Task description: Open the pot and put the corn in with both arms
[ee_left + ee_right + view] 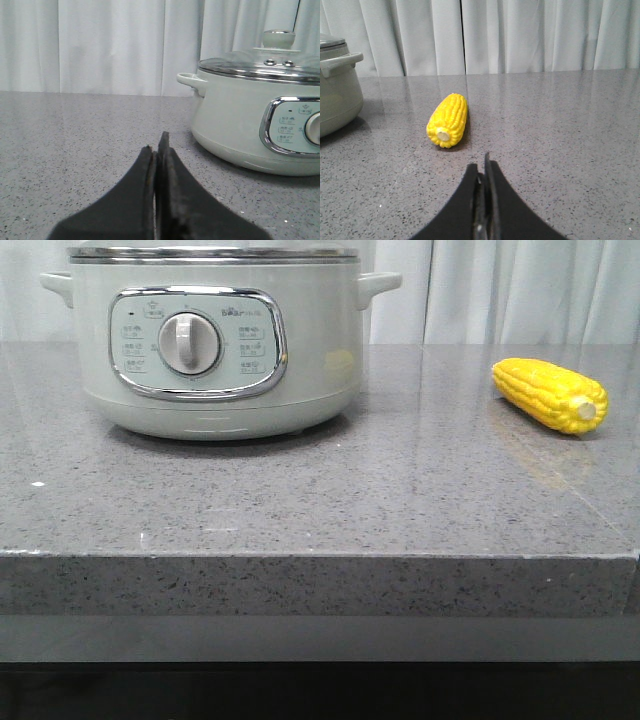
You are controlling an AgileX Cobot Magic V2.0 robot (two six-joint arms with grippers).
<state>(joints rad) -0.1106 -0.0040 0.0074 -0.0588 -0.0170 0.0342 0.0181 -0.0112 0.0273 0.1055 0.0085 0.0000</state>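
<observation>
The pale mint-white pot stands at the back left of the grey stone counter, dial facing me, its glass lid on. In the left wrist view the pot shows its lid with a round knob. The yellow corn lies on its side at the right, stub end toward the front. The same corn lies a short way ahead of my right gripper, which is shut and empty. My left gripper is shut too, low over the counter, left of the pot. Neither arm shows in the front view.
The speckled grey counter ends in a front edge close to the camera. White curtains hang behind it. The pot's side handle juts toward the corn.
</observation>
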